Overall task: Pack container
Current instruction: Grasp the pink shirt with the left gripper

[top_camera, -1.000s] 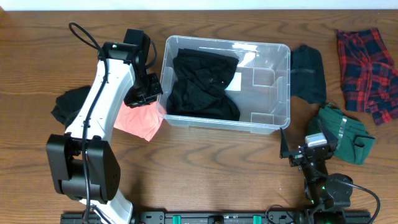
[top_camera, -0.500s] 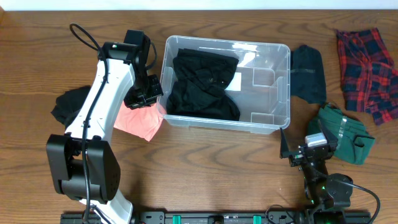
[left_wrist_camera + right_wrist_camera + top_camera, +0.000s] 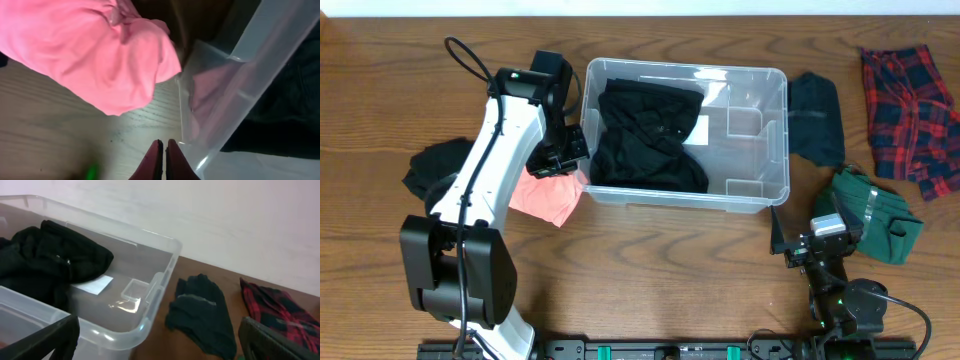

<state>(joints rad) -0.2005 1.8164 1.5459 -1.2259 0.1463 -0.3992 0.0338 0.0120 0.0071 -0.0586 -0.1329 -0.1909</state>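
Note:
The clear plastic container [image 3: 760, 195] stands mid-table with a black garment [image 3: 645, 135] heaped in its left half and a white label [image 3: 698, 130] on its bottom. My left gripper [image 3: 563, 157] hovers just outside the container's left wall, above a pink garment [image 3: 545, 195] lying on the table. In the left wrist view its red fingertips [image 3: 164, 145] are pressed together with nothing between them, the pink garment [image 3: 100, 55] ahead and the container wall [image 3: 240, 85] to the right. My right gripper [image 3: 160, 347] rests open near the front right, facing the container's corner [image 3: 160, 270].
A black garment [image 3: 425, 170] lies left of the left arm. A dark garment [image 3: 817, 120] lies right of the container, a green one [image 3: 875, 215] beside the right gripper, and a red plaid shirt [image 3: 910, 100] at the far right.
The left arm has shifted slightly right, closer to the container's left wall. The right arm has stayed still.

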